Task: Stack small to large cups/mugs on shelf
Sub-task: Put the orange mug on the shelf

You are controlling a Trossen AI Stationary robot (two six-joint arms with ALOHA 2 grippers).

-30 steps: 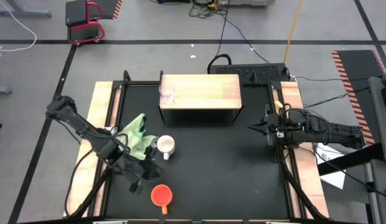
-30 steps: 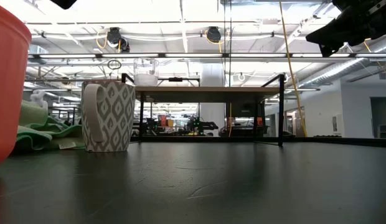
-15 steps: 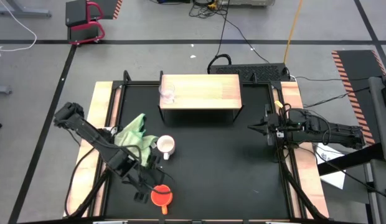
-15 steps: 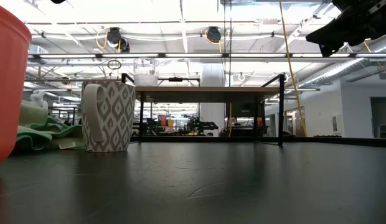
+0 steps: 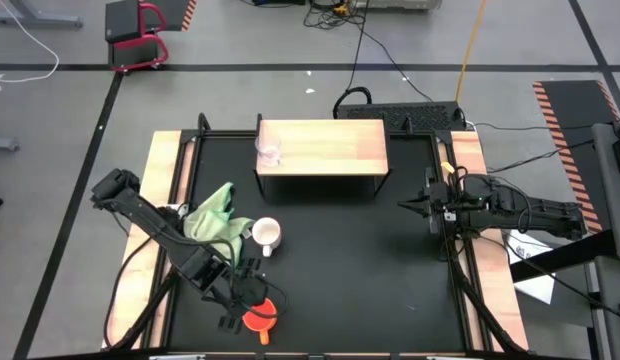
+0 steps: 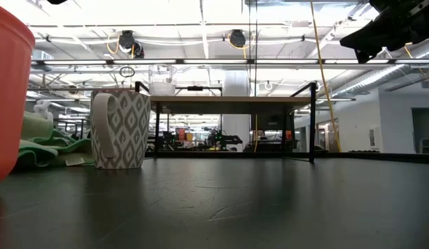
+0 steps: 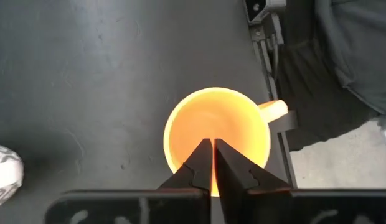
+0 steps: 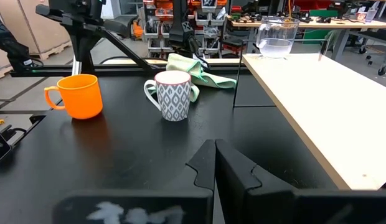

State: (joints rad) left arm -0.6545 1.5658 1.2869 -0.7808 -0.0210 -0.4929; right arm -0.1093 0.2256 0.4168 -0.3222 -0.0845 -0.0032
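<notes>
Spreading across the middle of the high view is the black table, with the shelf standing at its far edge, light wooden top on thin black legs; the left arm reaches in from the table's left side, and the left gripper hangs directly above the orange mug at the near edge, its fingers drawn narrow, a thin slit between them, holding nothing; the right gripper waits near the table's right edge, fingers pressed together and empty; a green cloth lies left of centre; the white mug stands upright just beside it; the small clear glass cup sits on the shelf's left end.
</notes>
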